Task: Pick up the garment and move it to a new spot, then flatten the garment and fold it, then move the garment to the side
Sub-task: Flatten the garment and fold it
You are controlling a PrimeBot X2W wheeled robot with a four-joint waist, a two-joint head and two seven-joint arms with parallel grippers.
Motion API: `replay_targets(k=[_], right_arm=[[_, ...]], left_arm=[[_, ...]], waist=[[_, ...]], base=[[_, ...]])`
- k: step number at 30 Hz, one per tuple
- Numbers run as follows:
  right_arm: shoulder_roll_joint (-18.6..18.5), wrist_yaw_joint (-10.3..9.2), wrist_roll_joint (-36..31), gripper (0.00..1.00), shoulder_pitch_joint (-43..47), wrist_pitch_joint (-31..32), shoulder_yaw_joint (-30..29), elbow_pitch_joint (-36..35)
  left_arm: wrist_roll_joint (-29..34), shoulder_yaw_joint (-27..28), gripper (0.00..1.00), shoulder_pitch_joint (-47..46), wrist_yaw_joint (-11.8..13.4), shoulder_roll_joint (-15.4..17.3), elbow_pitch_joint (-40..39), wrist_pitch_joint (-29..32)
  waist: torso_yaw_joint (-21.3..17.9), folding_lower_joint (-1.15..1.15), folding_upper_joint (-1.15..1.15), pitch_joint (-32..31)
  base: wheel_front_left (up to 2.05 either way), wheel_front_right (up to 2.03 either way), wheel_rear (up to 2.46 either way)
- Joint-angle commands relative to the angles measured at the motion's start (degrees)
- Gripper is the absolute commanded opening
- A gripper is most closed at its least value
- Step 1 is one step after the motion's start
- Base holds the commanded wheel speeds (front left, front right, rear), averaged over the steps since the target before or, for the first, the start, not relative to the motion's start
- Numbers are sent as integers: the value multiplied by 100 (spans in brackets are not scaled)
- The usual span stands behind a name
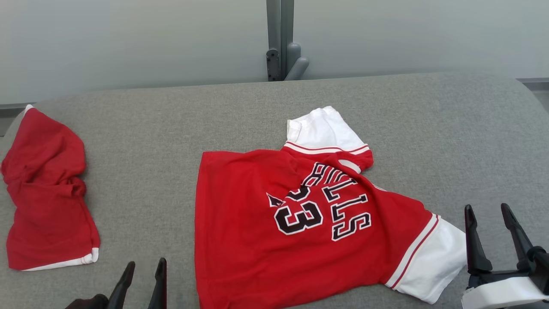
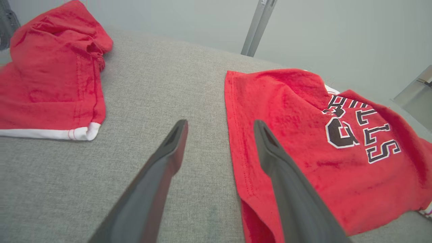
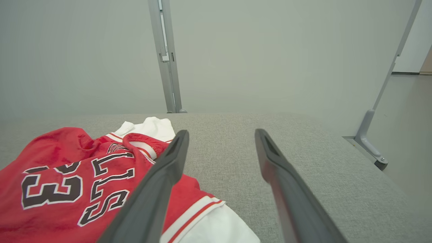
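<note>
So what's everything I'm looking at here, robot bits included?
basketball jersey: one, red with white sleeves and black "33", spread mid-table.
second garment: one, red with a white hem, bunched at the table's left end.
table: one, grey fabric-covered, under both.
post: one, grey metal, behind the table.
left end effector: one, dark, open, empty, lower left.
right end effector: one, dark, open, empty, lower right.
</note>
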Motion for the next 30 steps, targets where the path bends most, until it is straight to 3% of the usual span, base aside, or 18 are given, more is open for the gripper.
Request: replay_targets(k=[1,6,15,20,25,30], right_arm=[[-30,0,-5,100,109,-18,-45,-27],[-129,0,-79,100,212,-18,-61,85],[-169,0,-171,100,219,-19,44,349],[-130,0,-228,100,128,-19,134,376],[-123,0,-251,100,72,-19,198,350],[-94,0,-278,100,69,-19,221,336]], left_arm=[[224,173,100,108,-10,-94,-82,-28],[905,771,100,308,-213,-526,-39,-32],[1913,1839,100,545,-968,-1220,273,-33],[2232,2201,100,588,-1176,-1496,282,-29],[2412,2403,100,457,-1326,-1710,220,-30],[2447,2172,100,290,-1361,-1739,178,-30]], waist=[[43,0,0,-53],[66,0,0,-106],[17,0,0,-169],[-8,0,0,-206],[0,0,0,-230],[11,0,0,-271]], base=[[0,0,0],[0,0,0],[0,0,0],[0,0,0],[0,0,0],[0,0,0]])
